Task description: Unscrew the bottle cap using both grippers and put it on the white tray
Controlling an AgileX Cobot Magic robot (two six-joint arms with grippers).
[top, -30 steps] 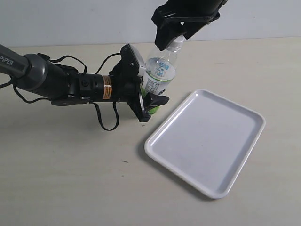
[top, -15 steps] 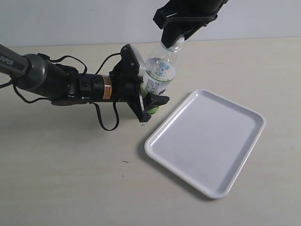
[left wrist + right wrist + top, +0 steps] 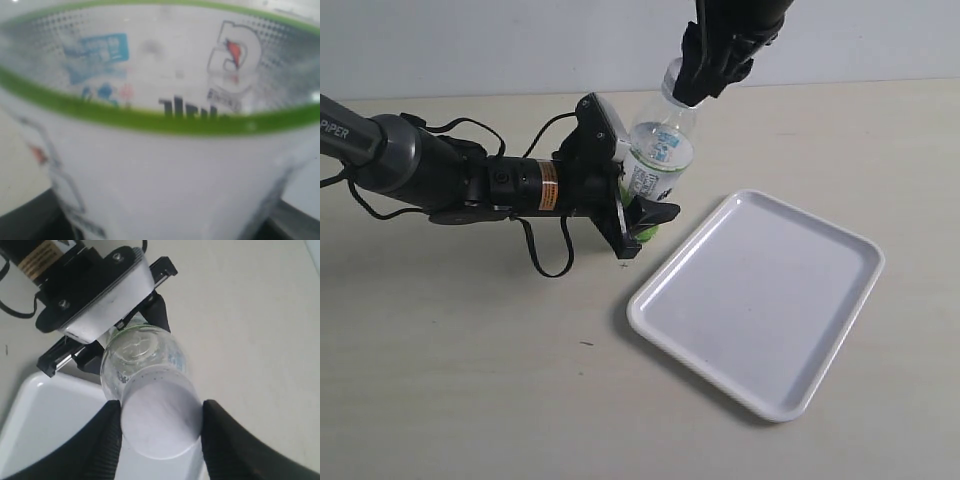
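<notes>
Change: right fingers (image 3: 107, 440) have swivelled, now pinching bottle cap (image 3: 159, 424); left fingers (image 3: 655, 214) clamp bottle (image 3: 660, 150). Unscrewing looks under way.

Open desk (image 3: 470, 390) near-left; middle blocked
The left arm (image 3: 430, 175) lies across the left middle, the left claw (image 3: 645, 205) clamped round the bottle (image 3: 665, 150); the right claw (image 3: 688, 88) grips the bottle cap (image 3: 160, 420) from above. Near-left desk and the white tray (image 3: 760, 300), right, stand open.
</notes>
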